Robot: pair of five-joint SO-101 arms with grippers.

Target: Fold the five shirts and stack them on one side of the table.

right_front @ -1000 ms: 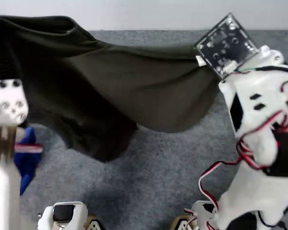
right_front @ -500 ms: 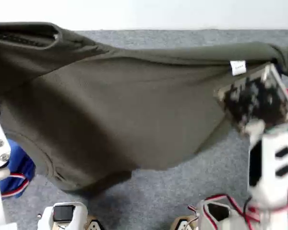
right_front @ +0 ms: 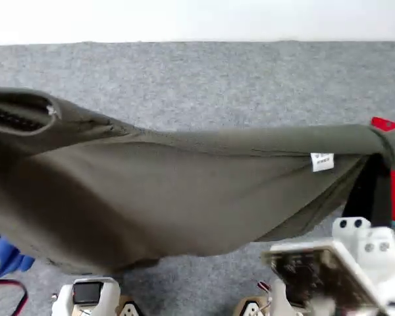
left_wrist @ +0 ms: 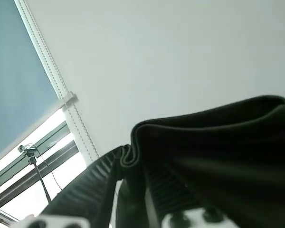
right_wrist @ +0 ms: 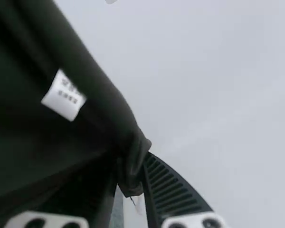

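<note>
**A:** Pulled back toward the arm bases since a second ago, the left claw (left_wrist: 133, 190) and right claw (right_wrist: 129, 184) have drawn the olive shirt (right_front: 184, 197) from a slack drape into a near-straight top edge.

**B:** How are the claws set?

**A:** Each is clamped on the olive shirt. The left pinches a bunched fold at one end of the raised edge. The right pinches the other end, just past the white label (right_wrist: 64, 97).

**B:** And the cloth beyond them?

**A:** It hangs in the air as a wide sheet between the two, over the grey bench (right_front: 217, 79). Its lower part droops toward the near side, and I cannot tell whether it touches. A blue garment (right_front: 3, 258) lies at the left edge, partly under the drape.

**B:** How will it handle?

**A:** Soft, limp and light, I'd judge. It holds no shape of its own, so the middle sags unless the ends stay apart. The far ends of one edge are the places to hold. Bunched pinches could creep loose under tension.
</note>
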